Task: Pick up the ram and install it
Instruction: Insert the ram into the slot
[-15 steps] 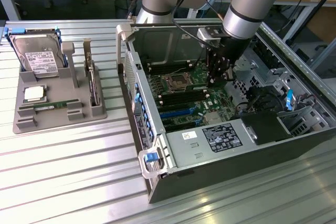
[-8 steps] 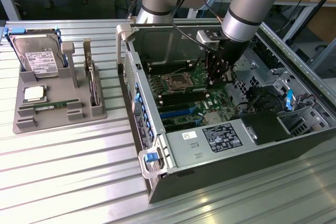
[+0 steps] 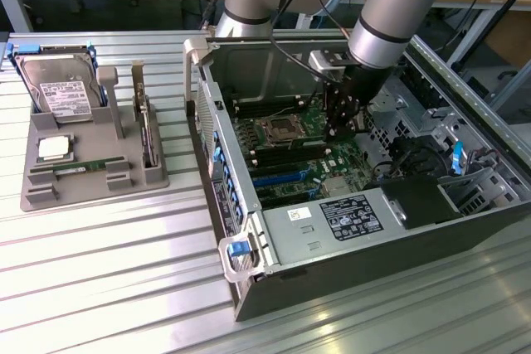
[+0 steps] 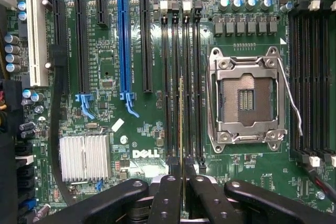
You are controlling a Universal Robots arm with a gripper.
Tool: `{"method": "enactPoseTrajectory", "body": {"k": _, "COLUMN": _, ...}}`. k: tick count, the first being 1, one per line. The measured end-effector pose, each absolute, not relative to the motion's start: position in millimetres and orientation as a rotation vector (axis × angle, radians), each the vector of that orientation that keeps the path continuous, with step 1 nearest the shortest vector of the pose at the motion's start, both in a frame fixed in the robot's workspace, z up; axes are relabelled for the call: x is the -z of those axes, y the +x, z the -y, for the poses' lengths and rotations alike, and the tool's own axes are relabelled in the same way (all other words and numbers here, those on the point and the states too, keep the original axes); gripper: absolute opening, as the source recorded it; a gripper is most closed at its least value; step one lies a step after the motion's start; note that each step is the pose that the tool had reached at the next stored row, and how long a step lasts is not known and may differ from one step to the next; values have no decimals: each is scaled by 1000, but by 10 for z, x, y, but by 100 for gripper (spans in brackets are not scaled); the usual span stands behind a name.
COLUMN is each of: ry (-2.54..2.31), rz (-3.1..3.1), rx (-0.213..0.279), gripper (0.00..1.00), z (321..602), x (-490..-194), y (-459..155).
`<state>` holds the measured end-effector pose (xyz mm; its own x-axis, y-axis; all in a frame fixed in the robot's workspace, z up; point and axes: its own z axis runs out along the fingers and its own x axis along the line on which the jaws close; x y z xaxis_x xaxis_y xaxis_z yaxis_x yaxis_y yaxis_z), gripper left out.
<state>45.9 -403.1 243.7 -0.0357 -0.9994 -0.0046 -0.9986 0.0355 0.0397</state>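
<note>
Gripper (image 4: 181, 182): fingers nearly closed, pinching the ram (image 4: 181, 124) edge-on at lower centre of the wrist view.
Ram: upright, held over the slots (image 4: 184, 77) beside the socket (image 4: 247, 98).
Arm (image 3: 390, 14): reaches into the case (image 3: 348, 230) from the upper right of the exterior view.
Tray (image 3: 83, 172): left, holding another stick (image 3: 81, 168), a drive (image 3: 56, 89).

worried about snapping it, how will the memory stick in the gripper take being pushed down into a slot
The memory stick shows as a thin edge in the gripper, so it is probably light and fairly stiff, yet fragile under sideways force. Held at one narrow spot, it may tilt if pushed unevenly against the motherboard.
</note>
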Motion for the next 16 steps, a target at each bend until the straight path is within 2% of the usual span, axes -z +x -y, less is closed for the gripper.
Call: {"method": "enactPoseTrajectory", "body": {"k": 16, "ry": 2166, "rz": 2243, "rx": 48, "gripper": 13, "z": 4042, "x": -2431, "y": 174}}
